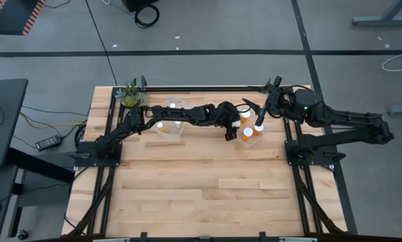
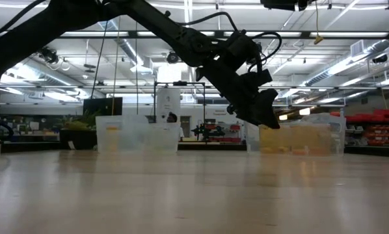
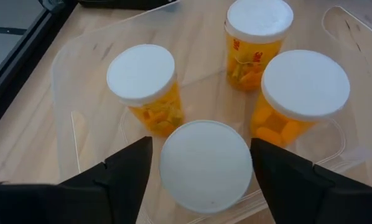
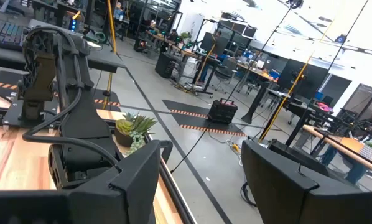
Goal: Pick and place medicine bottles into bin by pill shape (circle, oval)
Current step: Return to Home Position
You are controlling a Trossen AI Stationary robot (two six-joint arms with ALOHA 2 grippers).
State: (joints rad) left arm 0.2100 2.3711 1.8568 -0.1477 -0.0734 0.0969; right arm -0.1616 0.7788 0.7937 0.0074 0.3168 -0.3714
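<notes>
A clear bin (image 3: 68, 124) holds several orange bottles with white caps (image 3: 140, 74) (image 3: 259, 22) (image 3: 305, 84). A fourth bottle (image 3: 204, 165) stands among them, only its white cap showing. My left gripper (image 3: 201, 146) is open and points down over it, one finger on each side of the cap with slim gaps. In the high view this gripper (image 1: 229, 134) is at the right bin's (image 1: 243, 144) left side. My right gripper (image 1: 260, 121) is open and empty, held above the bin's far side.
A second clear bin (image 1: 169, 128) with white-capped bottles sits at the far left, under my left arm. A small green plant (image 1: 130, 95) stands at the far left corner. Bare wood lies toward the table's near edge. In the low view both bins (image 2: 137, 133) (image 2: 295, 140) stand far back.
</notes>
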